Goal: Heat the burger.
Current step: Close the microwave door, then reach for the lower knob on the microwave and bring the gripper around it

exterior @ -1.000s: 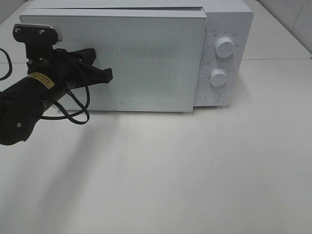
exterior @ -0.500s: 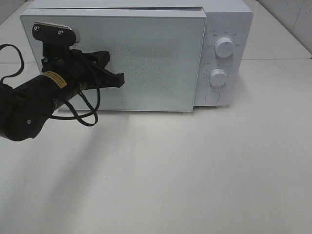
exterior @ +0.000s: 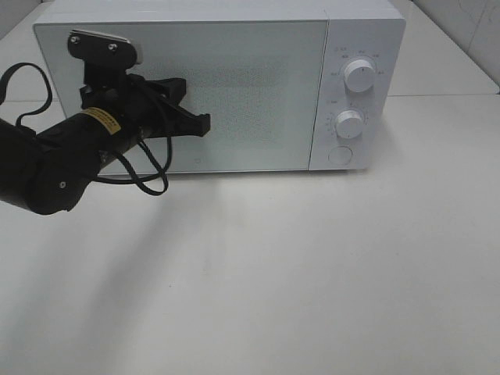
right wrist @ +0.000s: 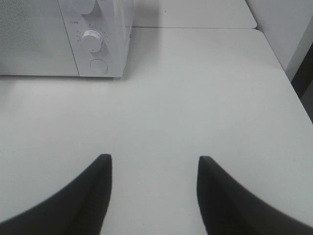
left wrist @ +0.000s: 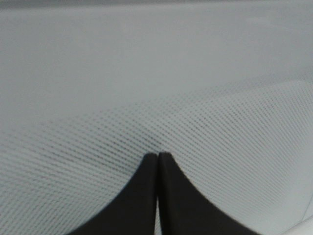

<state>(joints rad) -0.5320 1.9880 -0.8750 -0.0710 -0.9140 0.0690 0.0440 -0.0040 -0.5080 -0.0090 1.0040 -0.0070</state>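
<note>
Touching the microwave door (exterior: 250, 101), the left hand (exterior: 205, 123) is closed, empty.

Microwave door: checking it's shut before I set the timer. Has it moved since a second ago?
Yes. The door swung shut toward the control panel; its right edge now sits flush beside it.

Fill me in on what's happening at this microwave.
The black left claw, shut, has its tips against the white microwave's mesh-patterned door, which looks closed flush. The black right claw hangs open over the white table, holding nothing. No burger is in view.
</note>
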